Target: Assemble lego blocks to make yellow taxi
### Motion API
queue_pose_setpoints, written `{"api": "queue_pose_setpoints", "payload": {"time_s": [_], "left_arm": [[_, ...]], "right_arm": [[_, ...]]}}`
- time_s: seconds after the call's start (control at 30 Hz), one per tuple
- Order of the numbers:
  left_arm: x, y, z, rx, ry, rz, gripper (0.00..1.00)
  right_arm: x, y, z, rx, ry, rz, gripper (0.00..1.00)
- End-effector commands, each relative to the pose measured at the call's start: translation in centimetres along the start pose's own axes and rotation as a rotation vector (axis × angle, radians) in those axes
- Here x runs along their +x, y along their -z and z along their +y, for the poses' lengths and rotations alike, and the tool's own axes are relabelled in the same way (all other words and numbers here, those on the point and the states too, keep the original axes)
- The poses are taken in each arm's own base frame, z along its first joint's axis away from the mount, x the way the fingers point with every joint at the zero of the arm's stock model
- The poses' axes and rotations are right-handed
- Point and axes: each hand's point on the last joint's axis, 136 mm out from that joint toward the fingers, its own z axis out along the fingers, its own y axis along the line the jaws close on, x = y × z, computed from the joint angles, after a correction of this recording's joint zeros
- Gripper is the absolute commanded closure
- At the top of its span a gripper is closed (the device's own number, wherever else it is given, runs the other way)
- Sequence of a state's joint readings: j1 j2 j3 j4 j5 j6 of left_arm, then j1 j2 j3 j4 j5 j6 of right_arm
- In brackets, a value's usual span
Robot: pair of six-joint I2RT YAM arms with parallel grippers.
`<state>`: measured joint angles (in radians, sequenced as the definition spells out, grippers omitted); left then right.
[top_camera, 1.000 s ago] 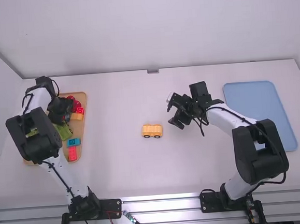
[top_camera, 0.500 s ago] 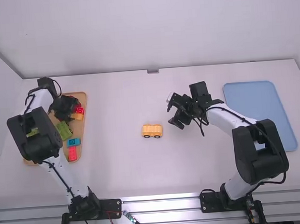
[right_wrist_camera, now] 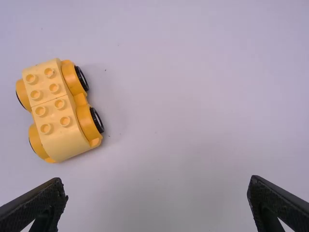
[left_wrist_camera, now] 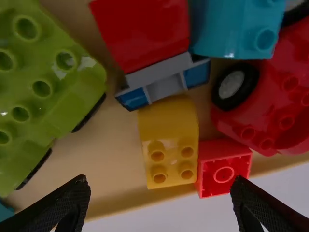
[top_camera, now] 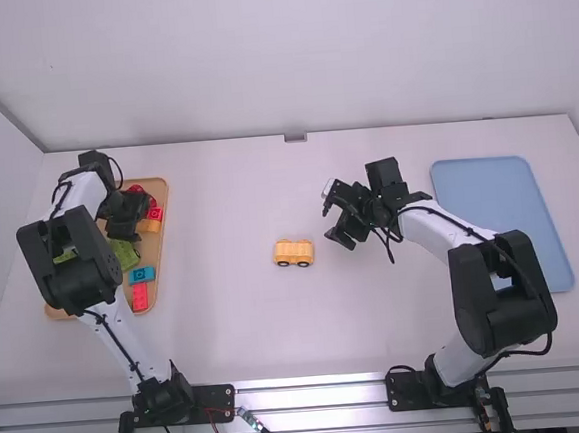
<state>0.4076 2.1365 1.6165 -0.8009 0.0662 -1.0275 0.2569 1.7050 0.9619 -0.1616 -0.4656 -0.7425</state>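
Over the wooden tray at the far left is my left gripper point(top_camera: 125, 229). In the left wrist view this gripper point(left_wrist_camera: 159, 205) is open, above a yellow curved block point(left_wrist_camera: 169, 142) that lies in the tray touching a small red block point(left_wrist_camera: 224, 168). A yellow car point(top_camera: 293, 253) stands on the table near the middle; the right wrist view shows this car point(right_wrist_camera: 60, 111) with studs on top and black-rimmed wheels. Right of the car is my right gripper point(top_camera: 343, 227). Its fingers stand wide apart with nothing between them, the gripper point(right_wrist_camera: 158, 203) being above bare table.
The wooden tray point(top_camera: 160, 249) also holds a green piece point(left_wrist_camera: 43, 87), a blue block point(left_wrist_camera: 241, 29), a red block on a grey-blue piece point(left_wrist_camera: 145, 34) and a red wheeled piece point(left_wrist_camera: 275, 101). At the right lies a blue tray point(top_camera: 498, 195).
The left gripper has shifted a little to the right and toward the camera over the wooden tray. The right arm and the yellow car have stayed where they were.
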Motion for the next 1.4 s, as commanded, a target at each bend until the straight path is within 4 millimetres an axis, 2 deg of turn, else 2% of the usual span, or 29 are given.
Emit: {"api": "queue_pose_setpoints", "payload": {"time_s": [0.0,0.23,0.97,1.37], "left_arm": [[-0.8,-0.7,1.3,-0.059,0.067,-0.040,0.24],[-1.1,-0.7,0.5,-0.030,0.051,-0.052,0.23],[-1.2,-0.8,0.0,-0.011,0.032,-0.060,0.21],[-0.5,-1.6,0.8,-0.038,0.007,-0.010,0.21]], "right_arm": [[0.0,0.3,0.3,-0.003,-0.003,-0.003,0.01],[0.2,0.2,0.4,-0.005,-0.004,0.000,0.01],[0.4,-0.2,0.3,0.018,0.009,-0.025,0.01],[0.3,-0.2,0.3,0.016,0.012,-0.028,0.01]]}}
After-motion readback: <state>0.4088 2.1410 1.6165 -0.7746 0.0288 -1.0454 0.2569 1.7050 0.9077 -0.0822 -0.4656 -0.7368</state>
